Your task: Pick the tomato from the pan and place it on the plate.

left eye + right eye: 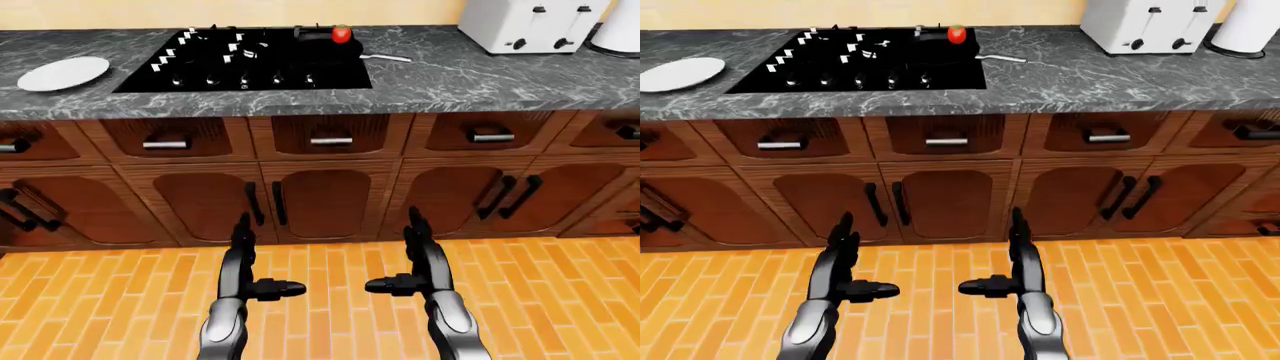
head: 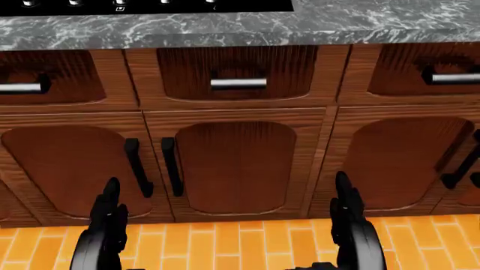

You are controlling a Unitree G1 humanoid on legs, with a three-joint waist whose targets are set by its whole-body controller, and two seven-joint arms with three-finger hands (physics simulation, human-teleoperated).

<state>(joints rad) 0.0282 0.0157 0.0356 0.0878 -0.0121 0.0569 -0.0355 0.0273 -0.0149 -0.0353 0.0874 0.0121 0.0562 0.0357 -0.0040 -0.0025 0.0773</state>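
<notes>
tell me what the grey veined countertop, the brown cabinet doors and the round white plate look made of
Grey veined countertop: looks like polished marble or granite, dark with white veins. Brown cabinet doors: reddish wood by the visible grain, satin finish, dark bar handles. Round white plate: probably glazed ceramic, plain and smooth, though a render leaves that open.

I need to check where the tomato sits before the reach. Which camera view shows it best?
The left-eye view: the tomato sits red and unblocked in the pan at the stove's upper right corner. The right-eye view shows nearly the same, slightly smaller. The head view looks at the cabinet doors and shows no tomato.
</notes>
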